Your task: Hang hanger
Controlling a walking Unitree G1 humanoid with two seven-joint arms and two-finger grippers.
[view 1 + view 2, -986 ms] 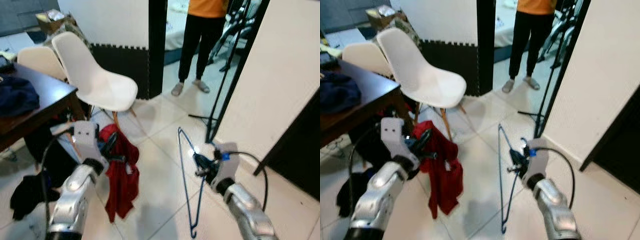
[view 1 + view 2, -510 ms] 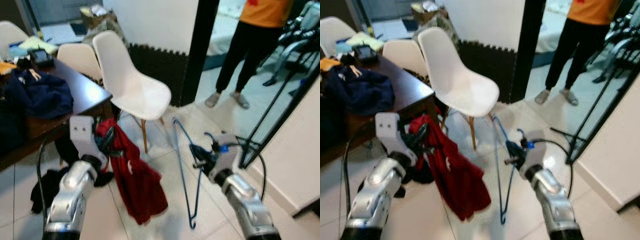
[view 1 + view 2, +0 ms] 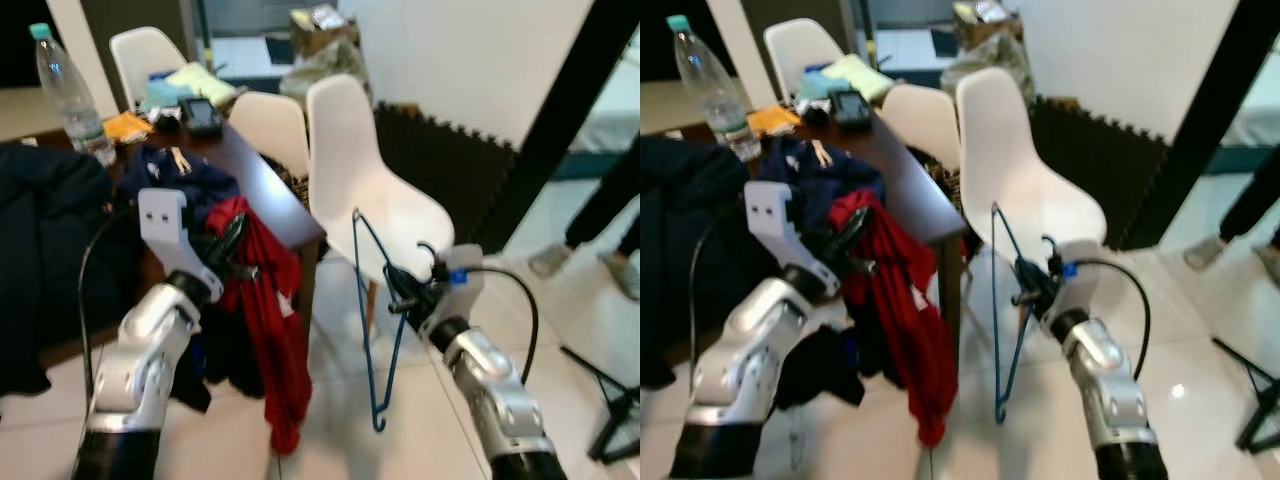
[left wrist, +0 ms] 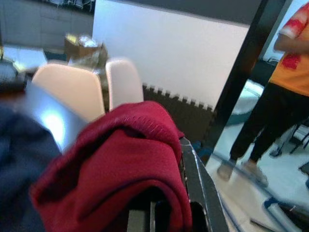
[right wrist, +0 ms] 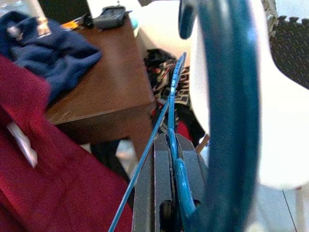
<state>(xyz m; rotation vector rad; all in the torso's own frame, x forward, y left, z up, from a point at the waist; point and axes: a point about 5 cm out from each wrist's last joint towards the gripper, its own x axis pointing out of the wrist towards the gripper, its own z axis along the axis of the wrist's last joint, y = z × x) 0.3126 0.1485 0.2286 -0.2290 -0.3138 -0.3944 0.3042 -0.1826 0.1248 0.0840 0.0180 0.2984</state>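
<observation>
Blue hanger (image 3: pixel 372 330) is pinched near its hook by the right gripper (image 3: pixel 400 298), fingers closed flat on the wire; frame hangs down, lower corner well above the floor. Red garment (image 3: pixel 268 320) is clamped in the left gripper (image 3: pixel 232 262), cloth draped over the fingers and trailing low.

Risks, judged:
- Thin wire could be twisted or slipped in the grip if swung.
- Hanger could be snagged on the red garment just beside it.
- White chair (image 3: pixel 375 195) and dark table (image 3: pixel 262 190) lie just behind; either could be clipped.
- A person's legs (image 3: pixel 610 225) are seen farther off, right.
</observation>
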